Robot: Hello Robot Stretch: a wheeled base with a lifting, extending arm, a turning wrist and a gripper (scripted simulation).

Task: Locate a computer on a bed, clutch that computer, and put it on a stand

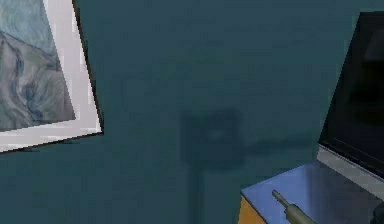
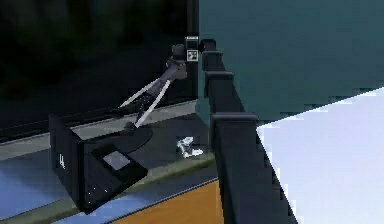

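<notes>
The computer (image 2: 103,165) is tilted above the stand (image 2: 160,173), close by the claw (image 2: 131,114); placement appears almost complete. Whether the claw holds it cannot be determined. Arm withdrawal likely remains.

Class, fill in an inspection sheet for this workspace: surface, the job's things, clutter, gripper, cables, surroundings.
Surface: stand with a blue-grey top and an orange front.
Job's things: black computer, lid up, above the stand; white bed at the arm side view's right.
Clutter: small white thing beside the computer; slim dark thing on the stand top.
Gripper: gripper points down toward the computer; cannot tell whether it holds anything.
Cables: nothing seen.
Surroundings: large dark screen behind the stand; teal wall; framed picture.
</notes>
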